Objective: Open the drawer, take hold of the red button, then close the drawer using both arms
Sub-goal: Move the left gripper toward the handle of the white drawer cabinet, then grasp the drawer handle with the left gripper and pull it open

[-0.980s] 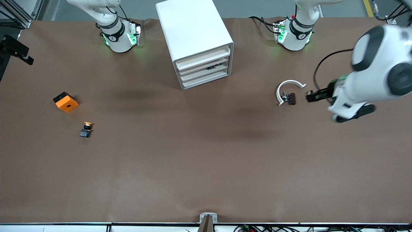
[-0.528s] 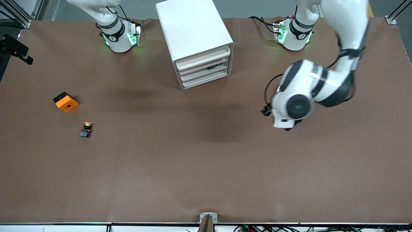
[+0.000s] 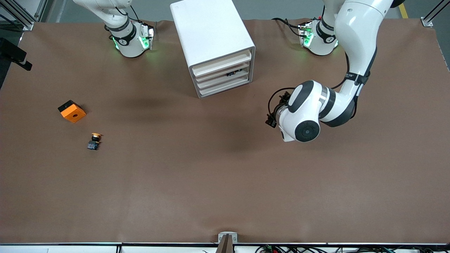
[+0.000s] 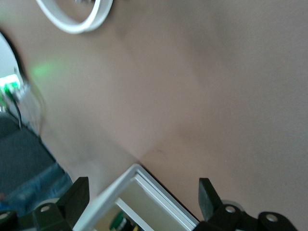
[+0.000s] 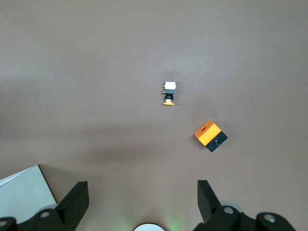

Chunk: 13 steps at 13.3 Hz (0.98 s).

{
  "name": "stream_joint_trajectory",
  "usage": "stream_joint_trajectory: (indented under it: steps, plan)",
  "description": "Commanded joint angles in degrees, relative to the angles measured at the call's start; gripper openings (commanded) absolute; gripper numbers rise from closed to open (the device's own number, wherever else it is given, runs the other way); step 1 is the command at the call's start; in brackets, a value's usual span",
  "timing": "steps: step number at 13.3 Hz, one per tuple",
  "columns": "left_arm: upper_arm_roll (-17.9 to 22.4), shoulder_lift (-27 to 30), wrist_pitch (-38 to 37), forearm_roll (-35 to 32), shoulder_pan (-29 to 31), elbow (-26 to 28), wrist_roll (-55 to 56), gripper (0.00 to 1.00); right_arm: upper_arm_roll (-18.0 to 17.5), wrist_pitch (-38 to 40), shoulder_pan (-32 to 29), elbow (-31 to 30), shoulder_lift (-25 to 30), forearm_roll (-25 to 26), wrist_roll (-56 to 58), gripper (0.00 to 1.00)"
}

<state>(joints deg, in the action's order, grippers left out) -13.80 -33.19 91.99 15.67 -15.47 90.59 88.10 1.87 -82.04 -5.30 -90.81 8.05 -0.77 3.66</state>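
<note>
1. Left end effector [image 3: 271,121] has swung in from the left arm's end of the tabletop [image 3: 211,182] in the last second. It's now over the bare patch near the cabinet [image 3: 211,31], close to the drawer fronts. Fingers are spread wide with nothing between them, and the left wrist view shows them framing a corner of the cabinet.

2. A second ago it was beside the white ring [image 4: 77,30] and a small brown thing lying next to it. The left arm [image 3: 355,38] now covers that spot in the front view, and the wrist view only catches the ring at its edge.

3. Right end effector [image 5: 142,197] hasn't budged as far as I can see. It's waiting up high, fingers fully apart and empty, looking down on the yellow button [image 3: 94,140] and the orange block [image 3: 71,111], both well clear of the cabinet.

4. Button: I can't make out a red cap anywhere. There's a small dark thing [image 3: 231,73] peeking out of the slot above the drawer [image 3: 225,76], and my guess is that's it, still inside.

5. What it means: no drawer is pulled out yet, so the task is barely started. The swing looks like the approach for the opening step, so I'd say the left still has to line up on that drawer's front edge and pull.
</note>
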Motion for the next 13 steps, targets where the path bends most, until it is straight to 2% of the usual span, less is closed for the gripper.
stream_joint_trajectory:
  steps: [1, 3, 6, 8, 10, 13]
  plan:
    - [0.08, -3.44, 0.91, 4.97, -2.97, -1.12, 9.33, 1.00, -0.38, 0.30, -0.77, 0.55, -2.15, 0.33, 0.03, 1.00]
    - [0.08, -6.17, 0.91, 8.92, -3.60, -1.12, 12.79, 1.00, -0.47, 0.39, -0.50, 0.90, -3.99, 0.33, -0.23, 1.00]
    - [0.17, -8.99, 2.48, 21.38, -5.01, -1.12, 14.80, 1.00, -0.47, 0.04, -0.42, 1.95, -8.31, 0.41, 0.56, 1.00]
    - [0.26, -10.92, 3.28, 23.35, -5.97, -1.29, 20.14, 1.00, -0.47, -0.05, -0.42, 2.04, -9.27, 0.59, 0.47, 1.00]
    - [0.17, -14.43, 3.37, 27.29, -6.68, -4.97, 27.70, 1.00, -0.47, -0.14, -0.85, 2.13, -12.16, 0.59, 0.47, 1.00]
    - [0.17, -15.24, 3.02, 31.87, -7.74, -5.60, 32.56, 1.00, -0.38, -0.14, -1.03, 2.22, -14.46, 1.03, 0.47, 1.00]
